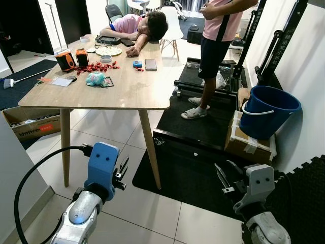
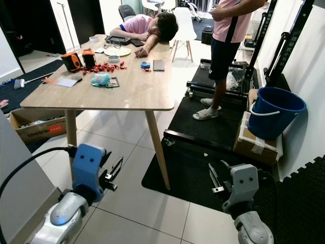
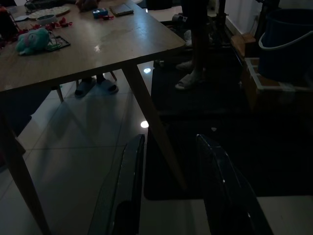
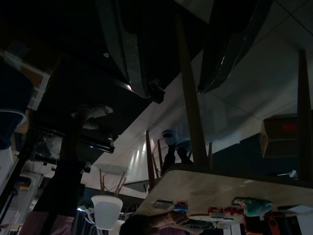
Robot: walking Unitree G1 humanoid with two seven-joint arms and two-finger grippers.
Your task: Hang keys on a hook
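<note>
A teal plush charm (image 1: 95, 78) with a small dark-framed item beside it lies on the wooden table (image 1: 127, 96), left of centre; whether keys hang from it cannot be told. The same charm appears in the left wrist view (image 3: 32, 40). My left gripper (image 1: 123, 165) hangs high over the tiled floor beside the table's near leg, open and empty (image 3: 171, 142). To the right, high above the black mat, my right gripper (image 1: 226, 170) is also open and holds nothing (image 4: 178, 88). Both are slightly above and in front of the tabletop.
One person (image 1: 147, 25) sleeps slumped on the table's far end; another (image 1: 216, 30) stands on the black mat (image 1: 203, 127) to the right. A blue bucket (image 1: 266, 109) rests on a cardboard box (image 1: 249, 142). On the table are orange devices (image 1: 71, 58), red wrappers (image 1: 96, 66) and a phone (image 1: 151, 64).
</note>
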